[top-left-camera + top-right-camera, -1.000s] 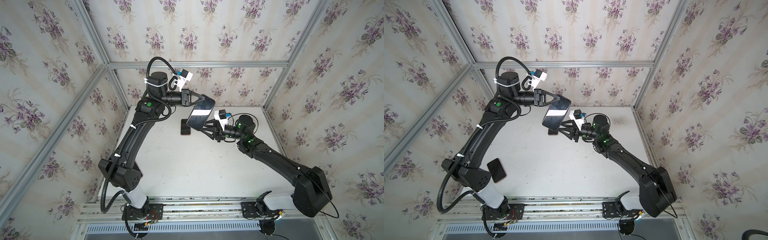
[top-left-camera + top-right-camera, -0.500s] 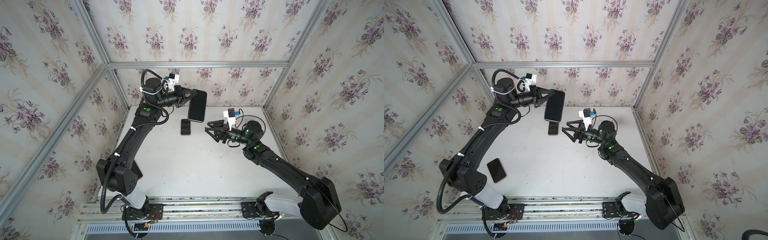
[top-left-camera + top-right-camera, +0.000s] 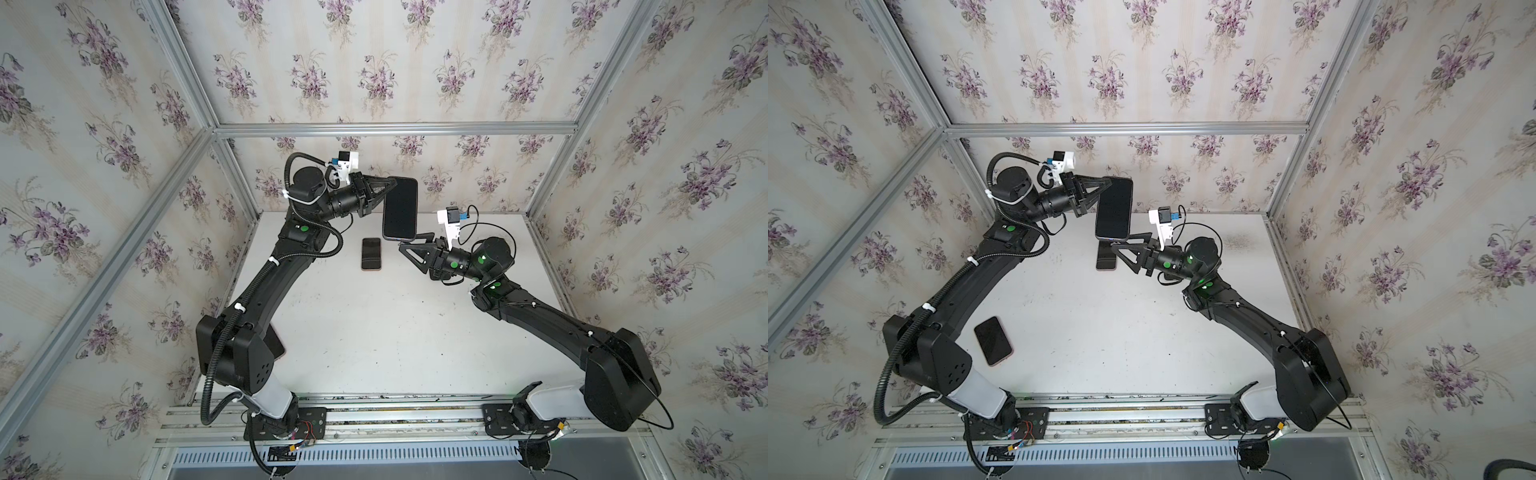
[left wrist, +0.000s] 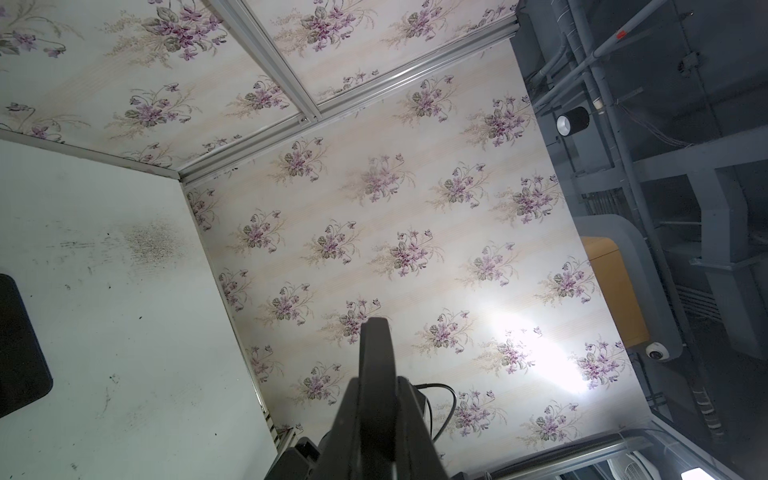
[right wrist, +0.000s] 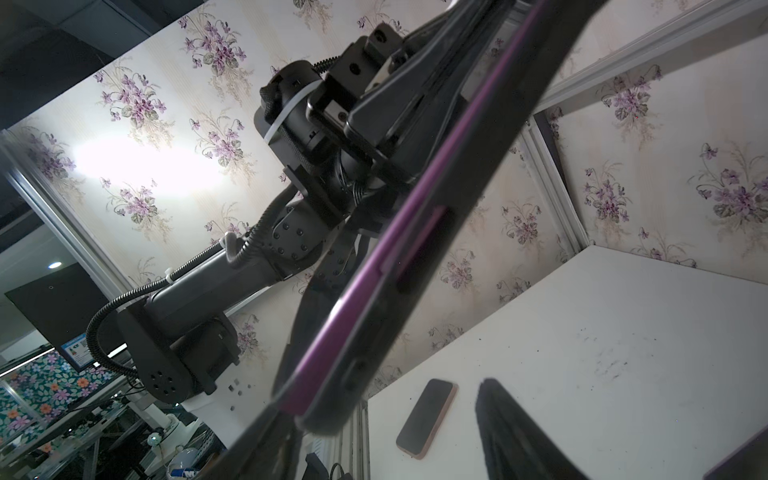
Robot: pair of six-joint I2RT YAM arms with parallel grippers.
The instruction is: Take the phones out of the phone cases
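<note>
Two hands share this job, both mine. My left hand (image 3: pixel 385 188) is clamped tight on the upper end of the phone (image 3: pixel 400 208), holding it in the air, screen up, above the spare phone (image 3: pixel 371 253) and a little toward the back wall from it. That spare phone lies flat on the counter (image 3: pixel 374 328).

My right hand (image 3: pixel 405 242) is partly open and holds nothing. Its fingers (image 5: pixel 503 419) straddle the held phone's lower end, above and just right of the spare phone. In the right wrist view a purple band runs along the edge beside a dark rim, which I take for the phone case (image 5: pixel 465 166).

To do this well, I should close my right hand on that rim alone, at a lower corner, and not across the whole body. Then I should peel it off slowly while my left hand stays firm. A slip would drop everything onto the spare phone.
</note>
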